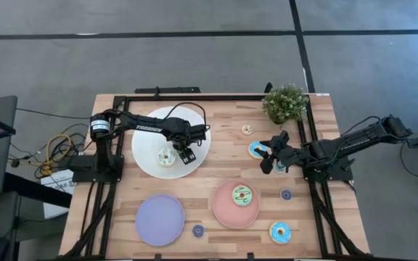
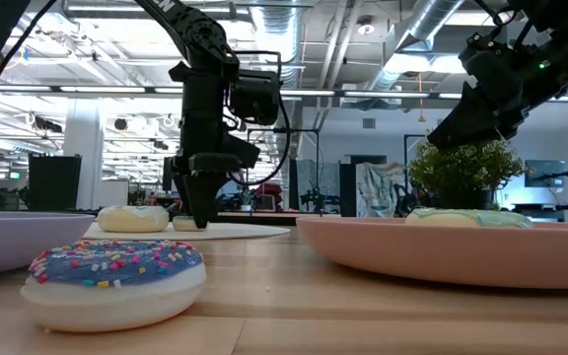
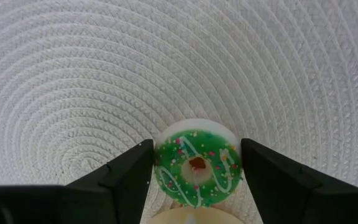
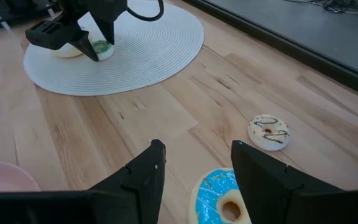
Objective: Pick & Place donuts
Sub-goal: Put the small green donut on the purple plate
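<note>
High view: left gripper [image 1: 186, 154] spread around green donut [image 3: 196, 166] on white disc [image 1: 147, 156], frame centre-left. Right gripper [image 1: 271, 156] spread above blue donut [image 1: 257, 150], centre-right.

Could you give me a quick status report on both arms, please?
Left gripper open around green donut on white disc. Right gripper open above blue donut. Nothing obstructing.
</note>
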Controlling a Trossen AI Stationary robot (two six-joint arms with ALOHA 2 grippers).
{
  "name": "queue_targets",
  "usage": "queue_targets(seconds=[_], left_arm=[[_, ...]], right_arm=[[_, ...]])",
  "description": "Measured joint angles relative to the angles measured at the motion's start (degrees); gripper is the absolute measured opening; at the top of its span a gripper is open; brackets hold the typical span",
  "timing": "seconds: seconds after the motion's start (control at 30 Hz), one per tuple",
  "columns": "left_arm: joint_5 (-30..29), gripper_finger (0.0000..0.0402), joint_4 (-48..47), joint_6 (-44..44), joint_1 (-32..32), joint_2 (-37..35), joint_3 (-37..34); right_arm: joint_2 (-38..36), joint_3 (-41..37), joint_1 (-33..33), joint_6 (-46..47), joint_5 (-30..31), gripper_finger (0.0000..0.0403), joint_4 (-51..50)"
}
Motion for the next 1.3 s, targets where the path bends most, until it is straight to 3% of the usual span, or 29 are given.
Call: queue_targets(seconds=[0.63, 0.97, 1.3], left_arm=[[-0.02, 0.0232, -0.59, -0.76, 0.00, -0.02, 0.00], [0.01, 0.0180, -0.63, -0.81, -0.02, -0.02, 0.00], [-0.18, 0.0174, -5.35, -1.51, -0.75, -0.87, 2.70]], right_arm=[[0.00, 0.00, 0.02, 0.00, 0.02, 0.0173, 0.00], [0.00, 0.00, 0.02, 0.00, 0.04, 0.0173, 0.01], [0.00, 0.00, 0.01, 0.01, 0.04, 0.0173, 0.02]])
